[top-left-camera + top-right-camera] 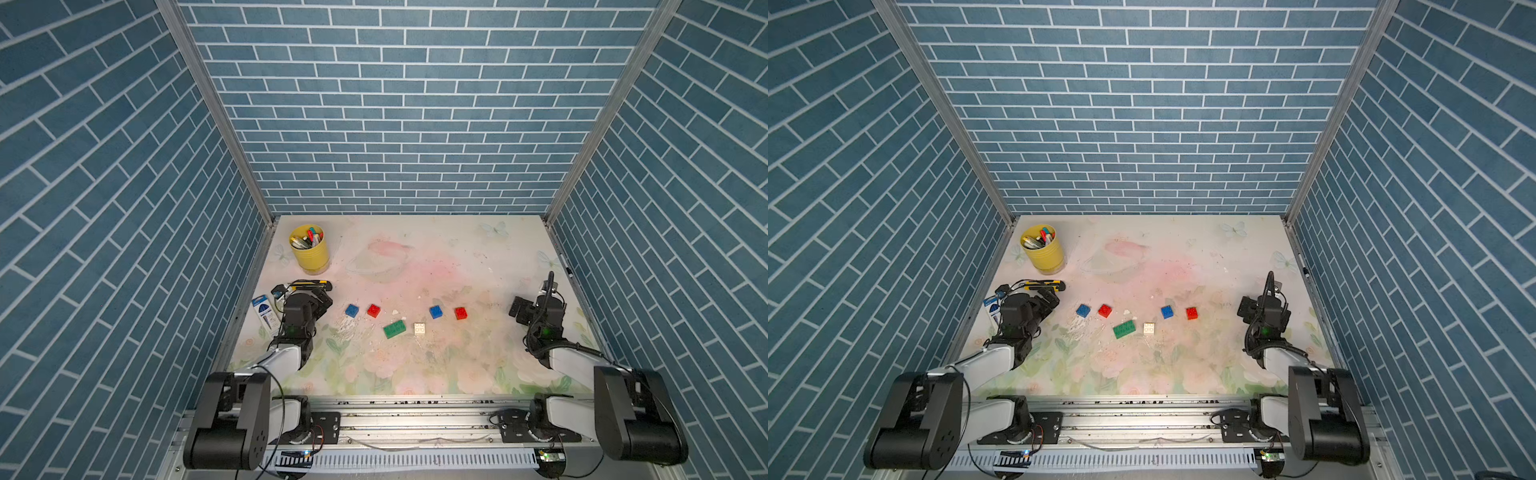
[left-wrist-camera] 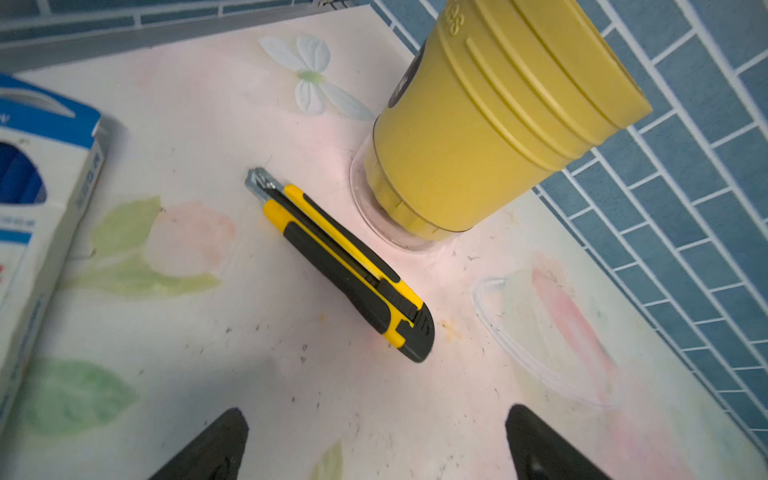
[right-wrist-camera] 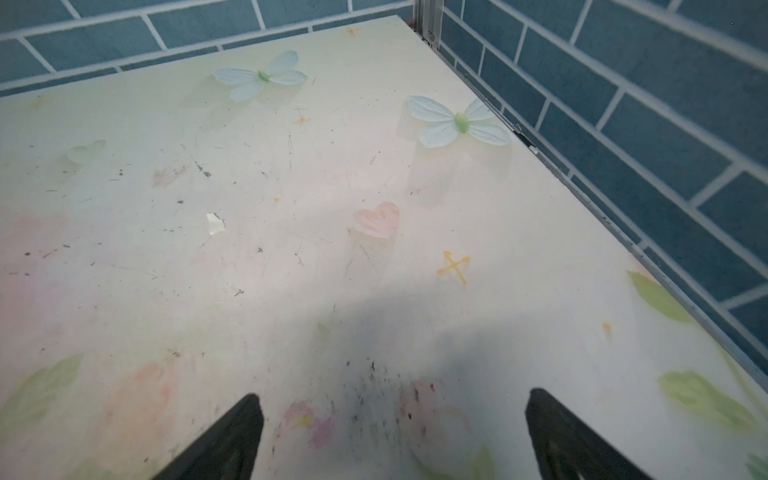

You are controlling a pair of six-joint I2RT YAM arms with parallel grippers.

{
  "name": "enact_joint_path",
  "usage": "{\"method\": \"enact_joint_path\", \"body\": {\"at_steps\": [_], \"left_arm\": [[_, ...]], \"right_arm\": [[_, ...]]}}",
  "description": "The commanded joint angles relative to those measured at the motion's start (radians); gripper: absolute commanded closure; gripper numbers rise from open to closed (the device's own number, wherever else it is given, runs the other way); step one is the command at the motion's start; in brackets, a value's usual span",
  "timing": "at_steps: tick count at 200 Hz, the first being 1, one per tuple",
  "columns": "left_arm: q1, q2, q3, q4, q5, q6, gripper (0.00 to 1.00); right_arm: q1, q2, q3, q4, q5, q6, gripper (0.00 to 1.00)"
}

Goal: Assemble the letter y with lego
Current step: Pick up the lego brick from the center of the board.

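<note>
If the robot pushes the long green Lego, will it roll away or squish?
Probably neither. The green brick lies flat on the table, studs up, with boxy sides, so it should slide, not roll or tip. It looks like hard plastic, so it is likely stiff and light. Its smooth sides might slip a little when gripped.

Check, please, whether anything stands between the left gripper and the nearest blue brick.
Nothing visible does: only bare table separates the left gripper from that blue brick; the utility knife lies farther back.

Open table [image 1: 415, 257] around spaced lego [image 1: 419, 328], knife [image 2: 345, 266], cup [image 2: 498, 124] seemingly crowding left hand [image 2: 376, 419]
</note>
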Motion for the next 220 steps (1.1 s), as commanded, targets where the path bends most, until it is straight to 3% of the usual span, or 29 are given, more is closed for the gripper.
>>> {"method": "enact_joint_path", "body": {"at_steps": [1,162,174,186,195,220], "left_arm": [[-0.020,0.259,0.111,0.271,-0.098,0.735,0.01],[-0.019,0.257,0.113,0.271,-0.100,0.732,0.01],[-0.022,0.219,0.160,0.156,-0.139,0.717,0.01],[-0.024,0.196,0.300,-0.113,-0.235,0.678,0.01],[-0.023,0.195,0.389,-0.251,-0.277,0.660,0.00],[-0.024,0.153,0.460,-0.359,-0.247,0.586,0.01]], "right_arm": [[-0.023,0.269,0.114,0.313,-0.036,-0.151,0.01],[-0.021,0.237,0.127,0.262,-0.033,-0.157,0.01],[-0.018,0.159,0.207,0.044,-0.049,-0.165,0.01],[-0.018,0.112,0.295,-0.129,-0.070,-0.154,0.01],[-0.018,0.089,0.330,-0.188,-0.090,-0.136,0.01],[-0.019,0.025,0.357,-0.246,-0.143,-0.054,0.01]]}}
